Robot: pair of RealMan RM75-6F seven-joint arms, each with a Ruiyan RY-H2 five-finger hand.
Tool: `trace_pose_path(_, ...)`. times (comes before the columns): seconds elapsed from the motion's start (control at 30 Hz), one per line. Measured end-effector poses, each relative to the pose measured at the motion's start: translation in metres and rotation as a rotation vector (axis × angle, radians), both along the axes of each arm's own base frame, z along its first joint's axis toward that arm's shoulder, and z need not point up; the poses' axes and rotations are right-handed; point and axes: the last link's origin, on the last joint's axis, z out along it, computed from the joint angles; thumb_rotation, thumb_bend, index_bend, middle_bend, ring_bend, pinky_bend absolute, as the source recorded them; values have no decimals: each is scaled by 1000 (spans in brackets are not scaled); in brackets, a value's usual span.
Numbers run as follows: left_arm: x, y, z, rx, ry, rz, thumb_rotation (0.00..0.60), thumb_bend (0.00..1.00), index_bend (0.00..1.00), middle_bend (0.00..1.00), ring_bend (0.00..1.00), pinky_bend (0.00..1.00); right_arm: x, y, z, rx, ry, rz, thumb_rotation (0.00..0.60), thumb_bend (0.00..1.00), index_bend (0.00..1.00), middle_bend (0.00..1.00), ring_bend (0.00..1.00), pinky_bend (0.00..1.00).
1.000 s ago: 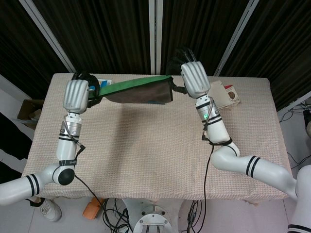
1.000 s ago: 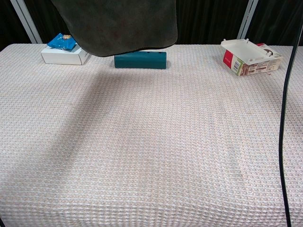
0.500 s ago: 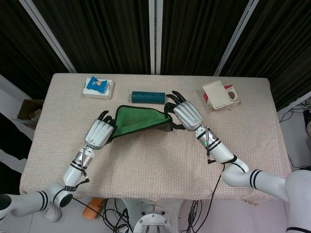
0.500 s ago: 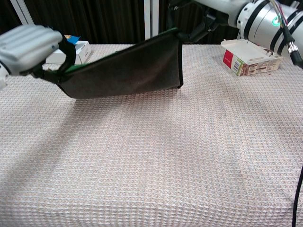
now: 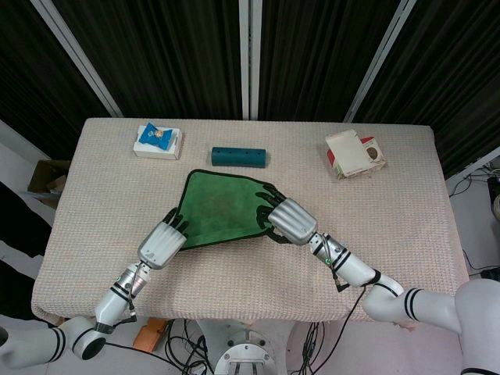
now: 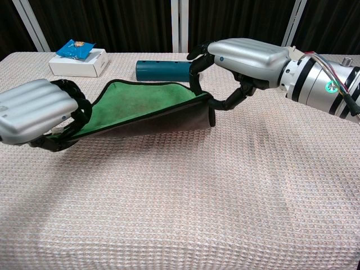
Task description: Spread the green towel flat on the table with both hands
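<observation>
A: Left hand (image 6: 35,112) pinches the near-left corner of the towel (image 5: 223,211). Right hand (image 6: 247,55) pinches the near-right corner, other fingers arched over it.

B: Where's the towel relative to the tube (image 5: 238,157)?

A: Just in front of it, towards the robot. Far edge looks down on the table (image 5: 391,187), close to the tube but apart from it. Near edge hangs lifted between both hands, so the cloth slopes up towards the robot.

B: Flat yet?

A: No. Chest view shows the near edge clear of the table with a fold drooping under the right hand. I'd call this the lay-down step, roughly half done.

B: Next move?

A: My read: lower both hands together while keeping the near edge taut, so no fold gets trapped underneath. Then let go of both corners. Left corner sits lower and nearer the robot than the right, so evening them out would help.

B: Anything in the way?

A: White box (image 5: 158,141) sits left of the tube, carton (image 5: 354,154) well right of it. Both are apart from the towel.
</observation>
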Motion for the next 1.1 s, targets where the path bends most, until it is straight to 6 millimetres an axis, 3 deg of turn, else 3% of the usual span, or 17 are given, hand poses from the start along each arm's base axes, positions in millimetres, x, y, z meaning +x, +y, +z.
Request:
trace_pose_path(0.23,-7,-19,2,-27,26,16,600,437,519,363,261,182,0,11,-4,21,32,37,600,503,766,362,97,36)
trace_pose_path(0.4,-12,-21,-2,-46,82,40,600,316,403,267,214,172,1,14,-11,22,60,51,600,480,733,345,90,17)
trace_pose_path(0.57,-11,-25,-2,-70,131,85,600,163,281,199,183,167,3,19,-18,13,90,70,600,236,590,296,69,0)
trace_pose_path(0.73,-8,-28,1,-80,141,110,600,99,238,180,177,166,3,26,-22,16,124,67,600,40,461,252,34,0)
trace_pose_path(0.9,-6,-33,5,-98,139,131,600,67,211,150,168,165,-1,35,-26,39,186,64,600,0,337,191,0,0)
trace_pose_path(1.1,-6,-41,14,-124,150,195,600,52,176,108,149,161,-3,51,-29,94,247,61,600,0,314,175,0,0)
